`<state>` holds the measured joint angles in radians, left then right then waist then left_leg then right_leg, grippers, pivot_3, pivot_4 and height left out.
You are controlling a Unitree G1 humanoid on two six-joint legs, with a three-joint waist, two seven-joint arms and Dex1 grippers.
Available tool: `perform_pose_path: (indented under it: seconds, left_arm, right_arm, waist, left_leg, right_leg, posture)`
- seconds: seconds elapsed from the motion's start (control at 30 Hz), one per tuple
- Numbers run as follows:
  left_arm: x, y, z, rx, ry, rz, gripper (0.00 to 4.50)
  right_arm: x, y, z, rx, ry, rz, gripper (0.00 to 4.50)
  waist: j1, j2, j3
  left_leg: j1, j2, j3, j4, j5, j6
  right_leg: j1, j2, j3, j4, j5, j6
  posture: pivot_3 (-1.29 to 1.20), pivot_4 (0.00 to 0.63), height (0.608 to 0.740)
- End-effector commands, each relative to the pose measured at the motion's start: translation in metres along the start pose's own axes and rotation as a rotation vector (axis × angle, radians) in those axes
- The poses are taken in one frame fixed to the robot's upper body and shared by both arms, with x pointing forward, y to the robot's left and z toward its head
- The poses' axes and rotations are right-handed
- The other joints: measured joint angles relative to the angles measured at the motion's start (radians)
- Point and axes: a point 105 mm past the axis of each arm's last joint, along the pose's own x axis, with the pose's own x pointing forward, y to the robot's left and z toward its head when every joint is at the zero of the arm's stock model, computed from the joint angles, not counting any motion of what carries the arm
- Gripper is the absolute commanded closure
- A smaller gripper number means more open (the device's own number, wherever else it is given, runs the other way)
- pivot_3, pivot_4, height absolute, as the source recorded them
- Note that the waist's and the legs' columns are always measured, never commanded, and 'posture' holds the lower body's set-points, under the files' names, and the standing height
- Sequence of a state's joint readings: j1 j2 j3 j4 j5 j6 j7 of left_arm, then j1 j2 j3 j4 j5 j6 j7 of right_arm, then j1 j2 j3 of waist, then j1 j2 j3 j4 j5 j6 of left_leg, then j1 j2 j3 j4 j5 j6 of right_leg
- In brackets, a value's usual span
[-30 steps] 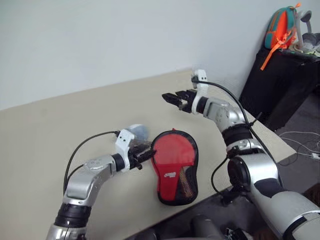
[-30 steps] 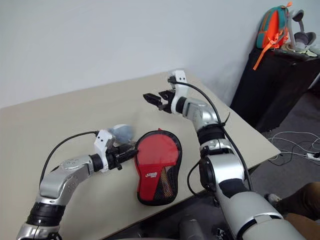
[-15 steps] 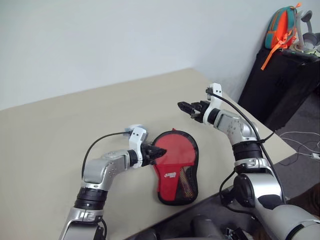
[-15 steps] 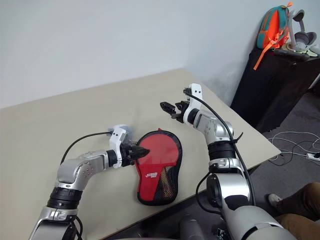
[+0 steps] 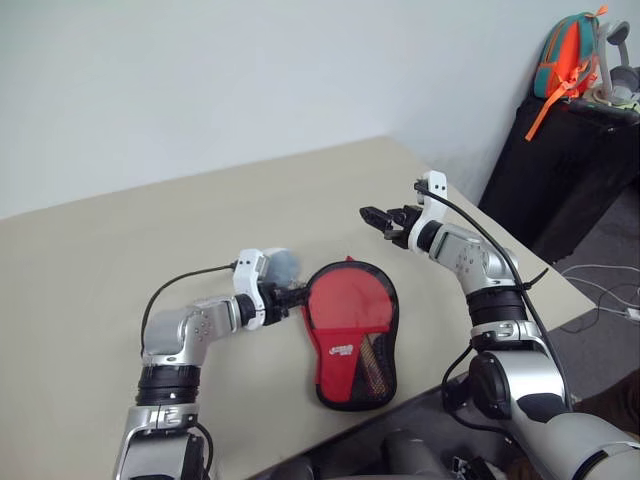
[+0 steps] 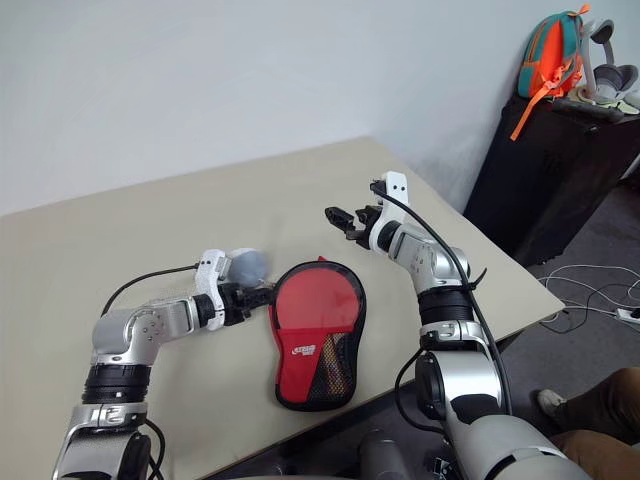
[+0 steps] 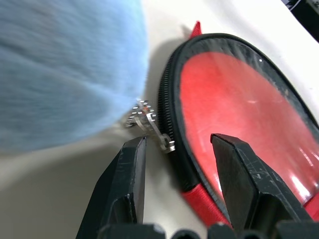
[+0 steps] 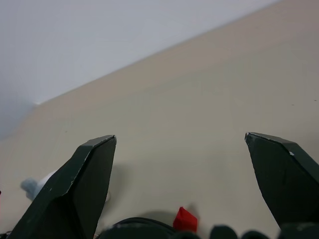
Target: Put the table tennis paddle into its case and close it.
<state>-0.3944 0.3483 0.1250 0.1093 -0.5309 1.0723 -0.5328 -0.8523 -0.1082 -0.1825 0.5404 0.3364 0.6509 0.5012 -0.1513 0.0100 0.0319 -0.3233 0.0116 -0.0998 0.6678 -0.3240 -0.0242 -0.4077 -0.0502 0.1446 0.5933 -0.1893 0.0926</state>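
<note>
Beige table [image 5: 120, 250] against a pale wall, with a dark cabinet [image 5: 560, 170] at the far right bearing an orange and teal bag [image 5: 563, 55]. Near the front edge, the case [image 5: 352, 335] lying flat, round end away from the robot, narrow end toward the edge. Inside it, the table tennis paddle [image 5: 345, 305], red face up beneath the see-through panel, handle [image 5: 372, 368] behind the mesh at the narrow end: insertion judged complete, closing not.

Left gripper [image 7: 175, 149] low at the case's left rim, 2 fingers [image 7: 127, 184] partly spread, straddling a small metal zip pull [image 7: 149, 124] and the black toothed rim, pinching nothing. Fluffy pale blue charm [image 7: 65, 64] hanging from the pull, lying on the table just beside the case. Placement read as an approach to seize the pull for drawing the zip round the rim.

Right gripper [image 5: 385, 218] raised above the table beyond the case, well apart from it, jaws spread wide and empty. Position judged as standby, ready to come down and pin the case against the drag of the zip.
</note>
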Motion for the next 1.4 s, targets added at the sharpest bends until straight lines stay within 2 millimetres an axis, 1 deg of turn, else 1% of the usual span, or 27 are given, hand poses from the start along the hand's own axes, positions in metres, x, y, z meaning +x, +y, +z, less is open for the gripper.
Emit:
perform_pose_path:
  seconds: [0.03,0.13,0.3,0.4,0.53,0.57,0.6,0.73,0.87,0.97,1.1,1.23,1.33,1.4]
  left_arm:
    - [0.013,-0.014,0.003,-0.052,0.012,-0.066,2.35]
    - [0.018,-0.023,-0.002,-0.063,0.042,-0.112,2.35]
    - [0.021,-0.023,-0.008,-0.103,0.065,-0.109,2.35]
    - [0.022,-0.018,-0.012,-0.099,0.069,-0.07,2.99]
    - [0.02,-0.019,-0.012,-0.11,0.064,-0.084,4.27]
    - [0.02,-0.019,-0.012,-0.113,0.062,-0.08,4.43]
    - [0.02,-0.018,-0.011,-0.122,0.056,-0.08,4.49]
    - [0.013,-0.018,-0.009,-0.141,0.059,-0.082,4.49]
    - [-0.001,-0.018,-0.017,-0.164,0.097,-0.09,4.49]
    - [-0.02,-0.023,-0.034,-0.189,0.154,-0.094,4.49]
    - [-0.036,-0.029,-0.049,-0.212,0.173,-0.083,4.49]
    - [-0.041,-0.026,-0.051,-0.244,0.145,-0.042,4.49]
    - [-0.043,-0.024,-0.054,-0.189,0.154,-0.007,4.49]
    - [-0.043,-0.029,-0.052,-0.156,0.13,-0.043,4.49]
  right_arm:
    - [-0.002,0.0,0.013,-0.018,-0.05,-0.006,0.0]
    - [-0.004,-0.005,0.013,-0.012,-0.05,-0.024,0.0]
    - [-0.008,-0.01,0.015,-0.007,-0.062,-0.049,0.0]
    - [-0.009,-0.015,0.014,-0.004,-0.063,-0.071,0.0]
    - [-0.01,-0.019,0.012,0.004,-0.065,-0.091,0.0]
    - [-0.011,-0.02,0.012,0.005,-0.066,-0.097,0.0]
    - [-0.011,-0.021,0.013,0.006,-0.067,-0.103,0.0]
    - [-0.01,-0.024,0.013,0.003,-0.07,-0.121,0.0]
    - [-0.008,-0.024,0.012,-0.003,-0.068,-0.127,0.0]
    - [-0.008,-0.023,0.011,-0.007,-0.065,-0.128,0.0]
    - [-0.008,-0.023,0.008,-0.011,-0.061,-0.128,0.0]
    - [-0.008,-0.022,0.006,-0.013,-0.057,-0.129,0.0]
    - [-0.008,-0.022,0.006,-0.015,-0.053,-0.127,0.0]
    - [-0.007,-0.022,0.006,-0.019,-0.051,-0.125,0.0]
  waist:
    - [0.001,0.0,0.0]
    - [0.001,0.0,0.0]
    - [0.002,0.0,0.0]
    - [0.002,0.0,0.0]
    - [0.002,0.0,0.0]
    - [0.002,0.0,0.0]
    - [0.002,0.0,0.0]
    - [0.001,0.0,0.0]
    - [-0.001,0.0,0.0]
    - [-0.004,0.0,0.0]
    - [-0.005,0.0,0.0]
    - [-0.001,0.0,0.0]
    - [-0.002,0.0,0.0]
    - [-0.005,0.0,0.0]
  left_leg:
    - [0.0,0.0,0.0,0.0,0.0,0.0]
    - [0.0,0.0,0.0,0.0,0.0,0.0]
    - [0.0,0.0,0.0,0.0,0.0,0.0]
    - [0.0,0.0,0.0,0.0,0.0,0.0]
    - [0.0,0.0,0.0,0.0,0.0,0.0]
    - [0.0,0.0,0.0,0.0,0.0,0.0]
    - [0.0,0.0,0.0,0.0,0.0,0.0]
    - [0.0,0.0,0.0,0.0,0.0,0.0]
    - [0.0,0.0,0.0,0.0,0.0,0.0]
    - [0.0,0.0,0.0,-0.001,0.0,0.0]
    - [0.0,0.0,0.0,-0.002,0.0,0.0]
    - [0.0,0.0,0.0,-0.001,0.0,0.0]
    - [0.0,0.0,0.0,-0.001,0.0,0.0]
    - [0.0,0.0,0.0,-0.001,0.0,0.0]
  right_leg:
    - [0.0,0.0,0.0,0.0,0.0,0.0]
    - [0.001,0.0,0.0,0.0,0.0,0.0]
    - [0.001,0.0,0.0,0.0,0.0,0.0]
    - [0.001,0.0,0.0,-0.001,0.0,0.0]
    - [0.001,0.0,0.0,-0.001,0.0,0.0]
    - [0.001,0.0,0.0,-0.001,0.0,0.0]
    - [0.001,0.0,0.0,-0.001,0.0,0.0]
    - [0.001,0.0,0.0,-0.001,0.0,0.0]
    - [0.001,0.0,0.0,-0.001,0.0,0.0]
    - [0.0,0.0,0.0,-0.001,0.0,0.0]
    - [-0.001,0.0,0.001,-0.001,0.0,0.0]
    - [0.0,0.0,0.001,-0.001,0.0,0.0]
    - [0.0,0.0,0.0,-0.001,0.0,0.0]
    - [0.0,0.0,0.001,-0.002,0.0,0.0]
  posture:
    - [0.0,0.0,0.74]
    - [0.0,0.0,0.74]
    - [0.0,0.0,0.74]
    - [0.0,0.0,0.74]
    - [0.0,0.0,0.74]
    - [0.0,0.0,0.74]
    - [0.0,0.0,0.74]
    - [0.0,0.0,0.74]
    - [0.0,0.0,0.74]
    - [0.0,0.0,0.74]
    - [0.0,0.0,0.74]
    - [0.0,0.0,0.74]
    - [0.0,0.0,0.74]
    - [0.0,0.0,0.74]
